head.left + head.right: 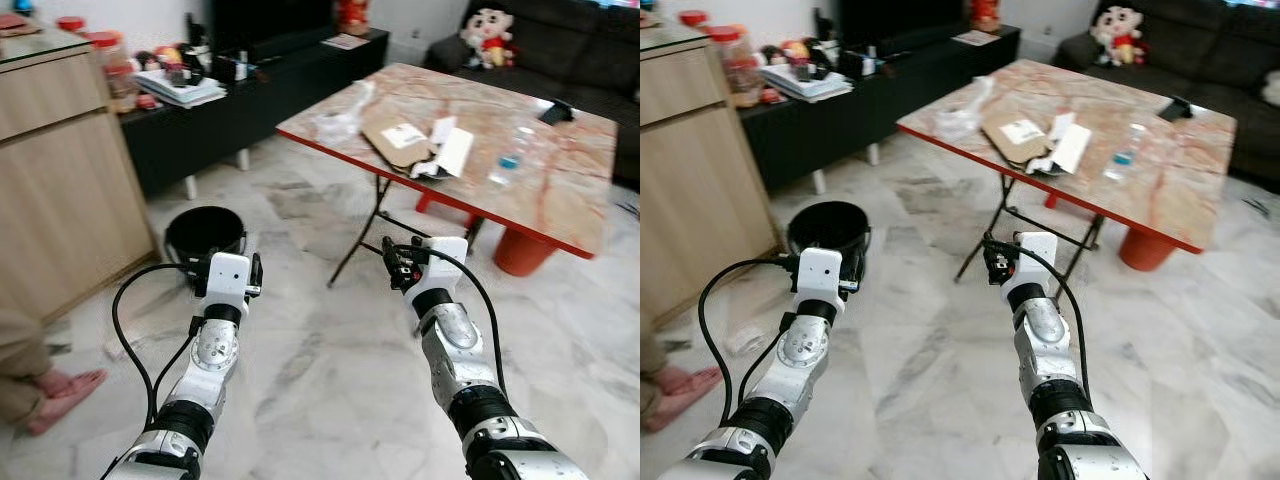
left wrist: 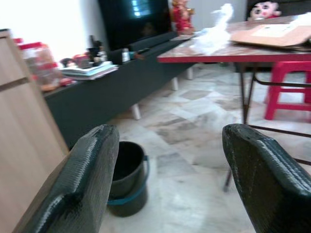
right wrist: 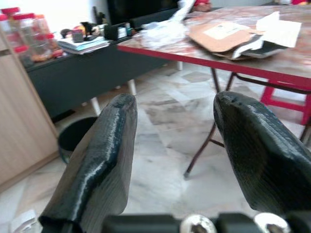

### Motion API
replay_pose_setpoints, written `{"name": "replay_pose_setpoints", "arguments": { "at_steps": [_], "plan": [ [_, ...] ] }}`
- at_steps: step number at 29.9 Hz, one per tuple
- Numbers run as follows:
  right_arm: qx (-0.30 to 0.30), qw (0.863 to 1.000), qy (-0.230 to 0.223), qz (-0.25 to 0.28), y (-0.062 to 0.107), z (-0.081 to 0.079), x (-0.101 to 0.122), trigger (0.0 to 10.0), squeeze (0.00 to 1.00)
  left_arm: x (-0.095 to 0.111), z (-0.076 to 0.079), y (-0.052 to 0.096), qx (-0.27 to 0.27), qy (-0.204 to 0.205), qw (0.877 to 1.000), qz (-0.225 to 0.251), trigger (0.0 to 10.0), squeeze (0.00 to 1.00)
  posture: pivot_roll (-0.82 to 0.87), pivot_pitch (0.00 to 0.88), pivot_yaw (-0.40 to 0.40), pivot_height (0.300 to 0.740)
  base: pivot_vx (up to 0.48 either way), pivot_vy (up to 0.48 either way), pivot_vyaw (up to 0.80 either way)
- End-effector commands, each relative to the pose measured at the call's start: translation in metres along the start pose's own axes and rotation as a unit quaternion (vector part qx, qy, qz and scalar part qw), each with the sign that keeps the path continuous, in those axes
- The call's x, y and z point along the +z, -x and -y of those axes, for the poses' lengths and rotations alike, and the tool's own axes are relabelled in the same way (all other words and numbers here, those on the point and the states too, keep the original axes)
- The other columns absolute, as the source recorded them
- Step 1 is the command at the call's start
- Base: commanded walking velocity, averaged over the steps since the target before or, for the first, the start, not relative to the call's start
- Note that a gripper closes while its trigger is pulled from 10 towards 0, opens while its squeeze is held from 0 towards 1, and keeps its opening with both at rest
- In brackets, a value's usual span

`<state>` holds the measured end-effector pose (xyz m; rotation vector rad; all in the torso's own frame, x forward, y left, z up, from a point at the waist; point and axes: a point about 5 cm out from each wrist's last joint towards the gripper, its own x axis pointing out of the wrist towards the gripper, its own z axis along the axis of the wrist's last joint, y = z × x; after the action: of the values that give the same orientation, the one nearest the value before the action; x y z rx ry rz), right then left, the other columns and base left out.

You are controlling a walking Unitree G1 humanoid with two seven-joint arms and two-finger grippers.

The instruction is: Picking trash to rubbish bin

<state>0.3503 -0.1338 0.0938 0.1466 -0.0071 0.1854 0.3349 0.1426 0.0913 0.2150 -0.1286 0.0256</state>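
two open tools (image 2: 167, 179) (image 3: 175, 165), bin (image 1: 205, 232) below

No legible text anywhere (envelope (image 1: 398, 140) label too small to read)

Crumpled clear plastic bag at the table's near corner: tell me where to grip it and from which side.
Pinch the upstanding twisted peak of the plastic bag, probably from above. It lies loose near the table edge, beside the cardboard envelope, and the right gripper is open and empty.

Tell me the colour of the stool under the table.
Red. The stool shows best in the left wrist view, standing beneath the table.
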Motion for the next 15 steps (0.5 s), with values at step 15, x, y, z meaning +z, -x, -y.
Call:
{"name": "replay_pose_setpoints", "arguments": {
  "at_steps": [15],
  "plan": [
    [-0.019, 1.0, -0.008, -0.008, -0.0003, 0.0013, -0.003, 10.0, 0.0, 0.0047, 0.0007, -0.0014, -0.013, -0.008, 1.0, 0.004, 10.0, 0.0, 0.19, 0.0, -0.075, 0.74, 0.0, 0.0, -0.67]
  ]
}}
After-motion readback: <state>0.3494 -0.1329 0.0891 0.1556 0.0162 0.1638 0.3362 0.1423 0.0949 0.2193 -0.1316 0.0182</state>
